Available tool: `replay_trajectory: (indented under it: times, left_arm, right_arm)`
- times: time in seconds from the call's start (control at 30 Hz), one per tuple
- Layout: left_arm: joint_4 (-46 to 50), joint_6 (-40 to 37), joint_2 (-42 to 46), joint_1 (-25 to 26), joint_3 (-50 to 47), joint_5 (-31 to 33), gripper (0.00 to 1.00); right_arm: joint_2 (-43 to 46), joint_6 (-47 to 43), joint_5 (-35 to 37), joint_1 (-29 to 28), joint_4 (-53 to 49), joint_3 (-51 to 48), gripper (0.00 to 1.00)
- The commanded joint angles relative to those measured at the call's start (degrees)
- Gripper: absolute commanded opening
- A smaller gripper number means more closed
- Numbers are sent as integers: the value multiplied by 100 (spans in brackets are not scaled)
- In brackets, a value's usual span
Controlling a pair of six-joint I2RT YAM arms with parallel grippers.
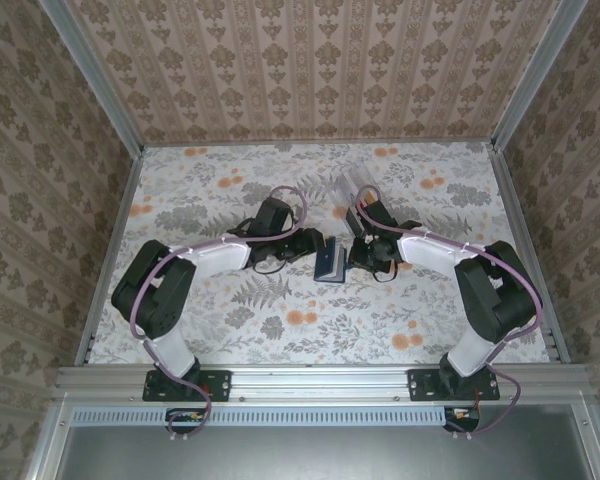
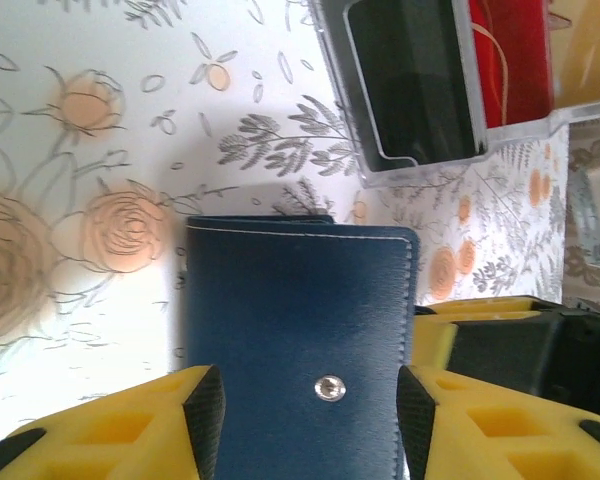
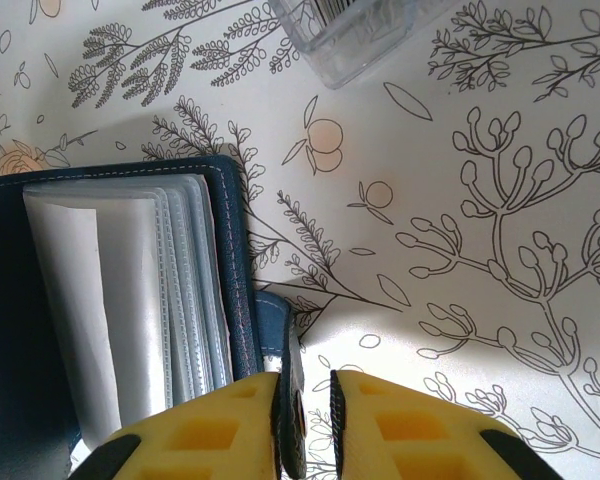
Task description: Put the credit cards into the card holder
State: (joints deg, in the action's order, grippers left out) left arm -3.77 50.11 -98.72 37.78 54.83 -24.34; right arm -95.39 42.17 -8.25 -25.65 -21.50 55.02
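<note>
Pale tabletop [image 1: 210, 300] printed with grey ferns and orange blossoms, edged by aluminium rails [image 1: 320, 380]. Beige damask-papered walls [image 1: 310, 70] on three sides.

At the middle of the tabletop, between the two arms: the card holder [image 1: 330, 264], navy. In the top view, runs its long axis roughly from 12 to 6 o'clock, leaning slightly toward 1. Cannot tell whether it touches the cloth.

From the left wrist, presents its navy outer cover, long axis 12 to 6, with the pale snap [image 2: 329, 388] at the 6 o'clock end. Holds the left pincer [image 2: 310, 420] part open above it, black pads [image 2: 206, 415] short of both long edges.

From the right wrist, lies open, clear plastic sleeves [image 3: 180, 300] fanned with their edges running 12 to 6, and the navy cover at 3 o'clock of them. Has the closing tab [image 3: 272, 325] inside the right pincer [image 3: 308, 420], not yet pinched, more than the tab's thickness between the yellow fingers [image 3: 400, 440].

At 12 o'clock of the card holder in the top view, near it: a clear plastic box [image 1: 352, 188]. Inside it, side by side in the left wrist view, the credit cards [image 2: 515, 55]: dark grey, red and orange-tan, from 9 toward 3 o'clock.
</note>
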Motion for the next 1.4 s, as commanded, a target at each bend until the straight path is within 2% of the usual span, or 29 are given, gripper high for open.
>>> replay_trajectory:
  times: [0.0,0.3,0.43,0.77,1.17,1.37]
  left_arm:
    - [259,-326,202,-51,-8,104,52]
    - [328,-388,541,-238,-261,415,52]
    - [585,-416,431,-296,-260,499,50]
    - [416,-625,-300,-68,172,-233,50]
    - [518,-538,-883,203,481,-115,48]
    - [486,-517,-959,239,479,-89,46]
  right_arm:
    - [122,-60,-118,34,-217,167,22]
    - [97,-38,-159,34,-138,150,22]
    - [98,-40,-190,34,-142,183,23]
    - [127,-42,-194,34,-206,228,23]
    - [449,-67,-141,106,-403,135,26]
    - [421,-87,-205,174,-411,122,20]
